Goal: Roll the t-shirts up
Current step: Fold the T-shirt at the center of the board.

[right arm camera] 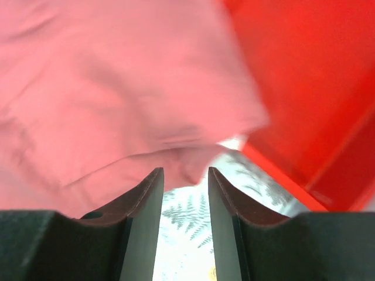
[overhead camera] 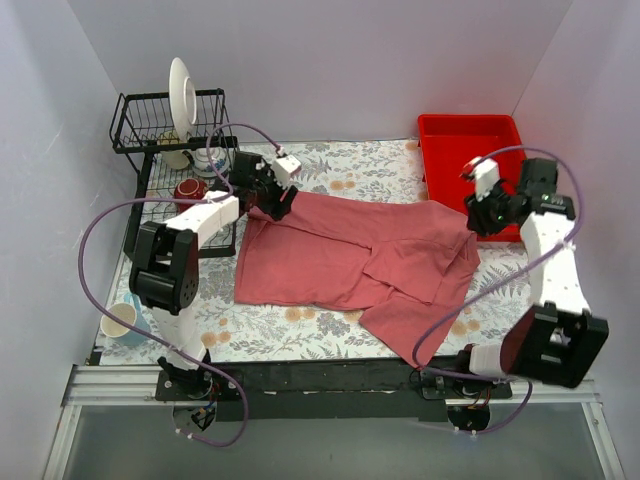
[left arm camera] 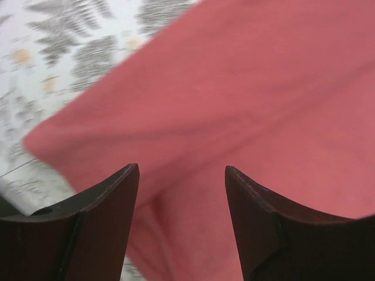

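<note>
T-shirt (overhead camera: 360,262) lies rumpled beside the red tray (overhead camera: 470,150).
Left gripper (left arm camera: 181,170), at the corner farthest from the tray, and right gripper (right arm camera: 186,171), at the corner nearest it, both gape, holding nothing. Closing there could catch the tray wall, and rumples could skew the roll.

The shirt (overhead camera: 350,255) covers the middle of the table (overhead camera: 340,162). That leaves bare strips along the upper edge, between the rack (overhead camera: 150,125) at upper left and the tray (overhead camera: 468,150) at upper right, and along the lower edge of the frame. The rack with its upright plate (overhead camera: 181,92) stands close to the left of the left claw (overhead camera: 280,205), the tray's lower-left corner is just beside the right claw (overhead camera: 474,222), and a cup (overhead camera: 120,320) sits at lower left.
</note>
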Motion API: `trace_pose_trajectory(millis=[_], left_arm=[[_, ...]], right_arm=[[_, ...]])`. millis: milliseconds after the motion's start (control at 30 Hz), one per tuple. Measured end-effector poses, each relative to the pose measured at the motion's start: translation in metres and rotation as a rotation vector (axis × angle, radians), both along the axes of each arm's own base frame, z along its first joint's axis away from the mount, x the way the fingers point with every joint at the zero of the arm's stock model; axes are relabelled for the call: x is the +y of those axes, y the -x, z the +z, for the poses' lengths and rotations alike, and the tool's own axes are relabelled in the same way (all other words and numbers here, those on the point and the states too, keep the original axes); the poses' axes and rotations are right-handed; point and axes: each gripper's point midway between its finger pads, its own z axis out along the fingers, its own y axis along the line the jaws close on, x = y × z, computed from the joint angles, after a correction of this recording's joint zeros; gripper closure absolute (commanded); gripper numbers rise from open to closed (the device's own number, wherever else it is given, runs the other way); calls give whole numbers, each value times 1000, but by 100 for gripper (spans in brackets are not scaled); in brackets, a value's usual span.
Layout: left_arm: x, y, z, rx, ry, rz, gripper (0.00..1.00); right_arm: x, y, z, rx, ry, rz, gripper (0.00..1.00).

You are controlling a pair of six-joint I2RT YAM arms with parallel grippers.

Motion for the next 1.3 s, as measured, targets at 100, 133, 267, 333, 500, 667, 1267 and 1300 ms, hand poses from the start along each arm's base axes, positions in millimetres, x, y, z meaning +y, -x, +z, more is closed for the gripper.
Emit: trace_pose_trajectory(millis=[100,133,267,333,500,667,1267,1300], left_arm=[[-30,43,12,35,9,-114,39],[-37,56,18,47,15,-149,39],[-39,93,30,85,16,-210,40],[-30,106,23,117,-5,-199,40],[-2,119,-19,208,-116,-112,44],[10,102,-48,240,-204,-43,48],[41,23,-73,211,-274,128,51],[46,21,-73,213,-272,141,51]], right_arm=[[46,43,-14,-28,50,205,55],[58,56,-19,-32,60,269,55],[83,95,-43,-25,94,428,55],[88,102,-51,-2,93,460,56],[90,91,-65,65,78,456,56],[91,75,-68,75,74,448,56],[130,-8,-108,89,112,498,70],[133,-12,-115,95,122,504,71]])
